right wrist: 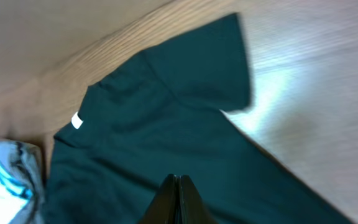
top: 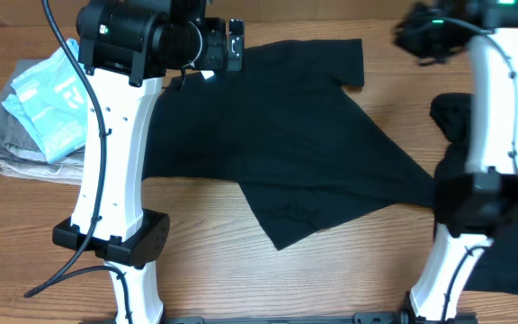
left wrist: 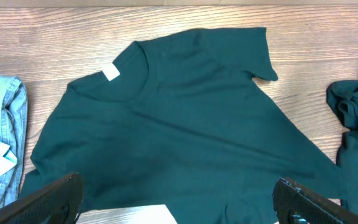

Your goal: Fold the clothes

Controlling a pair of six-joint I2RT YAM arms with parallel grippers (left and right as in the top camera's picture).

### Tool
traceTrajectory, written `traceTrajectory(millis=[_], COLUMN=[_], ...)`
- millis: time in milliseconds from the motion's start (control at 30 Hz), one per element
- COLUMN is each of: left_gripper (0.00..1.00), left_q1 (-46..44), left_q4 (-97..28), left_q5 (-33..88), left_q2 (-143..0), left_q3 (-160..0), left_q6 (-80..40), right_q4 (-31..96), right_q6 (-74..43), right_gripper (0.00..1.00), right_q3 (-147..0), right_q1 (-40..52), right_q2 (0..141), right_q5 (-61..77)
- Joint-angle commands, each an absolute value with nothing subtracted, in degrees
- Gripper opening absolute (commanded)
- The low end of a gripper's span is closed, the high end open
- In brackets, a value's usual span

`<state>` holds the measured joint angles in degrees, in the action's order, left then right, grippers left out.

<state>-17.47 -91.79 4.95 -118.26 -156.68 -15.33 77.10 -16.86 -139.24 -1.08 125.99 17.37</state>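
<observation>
Right pincer (right wrist: 178, 193) closed, empty, above black T-shirt (right wrist: 166, 124); left pincer (left wrist: 176, 202) wide open, holding nothing.

white arm links (top: 115, 153), black joints (top: 115, 238) and cables (top: 61, 276), perhaps a green light (top: 435, 20)

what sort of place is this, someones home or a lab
Most likely a robotics lab or test bench, not a home: a white left arm and right arm with cables stand at a wood-grain table, with a black T-shirt spread out and a pile of folded garments beside it.
</observation>
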Motion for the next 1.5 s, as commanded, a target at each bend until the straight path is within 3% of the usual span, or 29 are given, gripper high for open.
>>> traceTrajectory(millis=[0, 367, 1067, 1467], left_gripper=[1.0, 1.0, 1.0, 1.0], left_q1=[-17.28, -17.28, -17.28, -17.28], left_q4=[-91.9, -91.9, -91.88, -91.88], left_q5=[4.89, 4.91, 4.89, 4.89], left_q2=[-117.34, -117.34, -117.34, -117.34], left_q3=[-156.86, -156.86, -156.86, -156.86], left_q6=[-15.66, -15.66, -15.66, -15.66], right_q4=[74.98, 63.55, 53.25, 40.01], right_q6=[-16.49, -16.62, -21.1, -22.79], right_gripper=[0.04, 0.04, 0.04, 0.04], right_q3=[-139.79, -139.79, -136.79, -136.84], right_q1=[1.3, 2.98, 3.01, 3.84], right_q2=[132.44, 149.1, 156.79, 162.25], right_q5=[13.54, 12.43, 4.51, 4.49])
